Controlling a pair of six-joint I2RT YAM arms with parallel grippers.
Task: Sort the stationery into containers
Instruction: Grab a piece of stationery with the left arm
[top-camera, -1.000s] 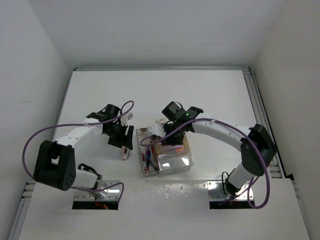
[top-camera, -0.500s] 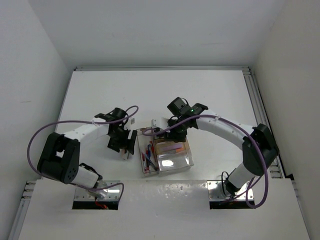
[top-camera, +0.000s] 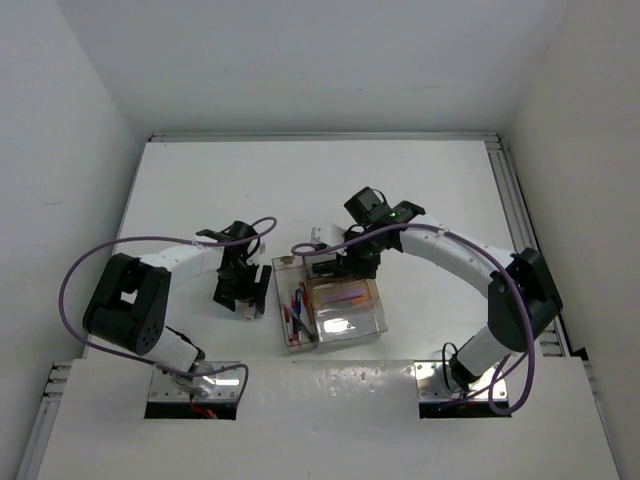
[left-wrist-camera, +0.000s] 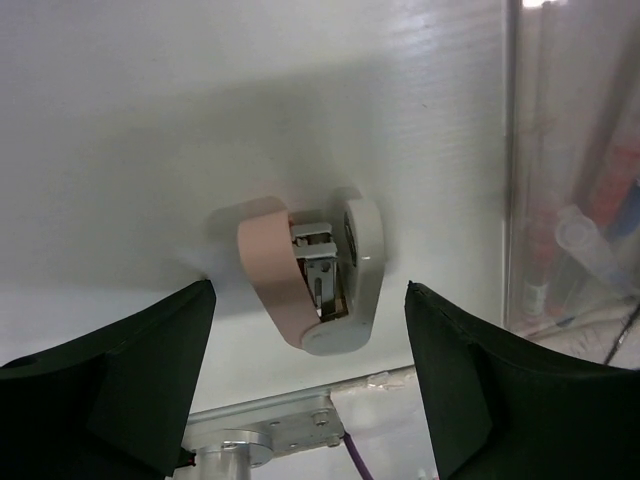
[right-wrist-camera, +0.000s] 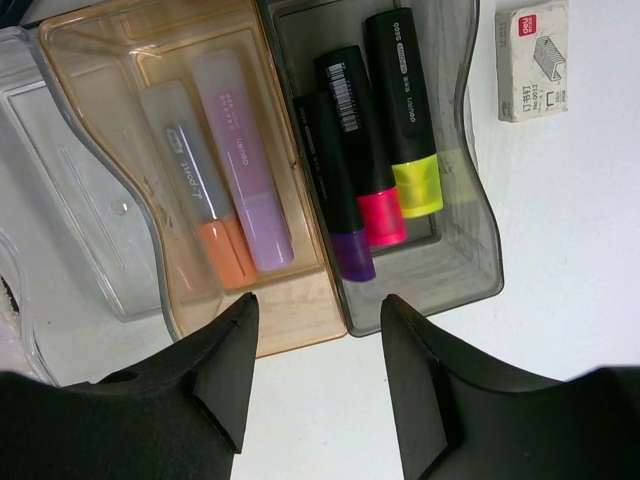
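A small pink and white stapler (left-wrist-camera: 310, 275) lies on the table just left of the long narrow tray (left-wrist-camera: 520, 150), which holds red and blue pens (top-camera: 297, 306). My left gripper (left-wrist-camera: 310, 290) hangs over the stapler, open, one finger on each side and neither touching it. My right gripper (right-wrist-camera: 318, 300) hovers open and empty at the near rims of two trays. The amber tray (right-wrist-camera: 100, 40) holds an orange and a purple highlighter (right-wrist-camera: 245, 200). The grey tray (right-wrist-camera: 465, 270) holds purple, pink and yellow highlighters (right-wrist-camera: 375, 160).
A small white box of staples (right-wrist-camera: 530, 60) lies on the table beyond the grey tray. A clear tray (right-wrist-camera: 70, 230) adjoins the amber one. In the top view the tray cluster (top-camera: 352, 326) sits between the arms, near the front edge.
My left gripper has opened wider and come down over the stapler. The right gripper has drawn back a little from over the amber tray.
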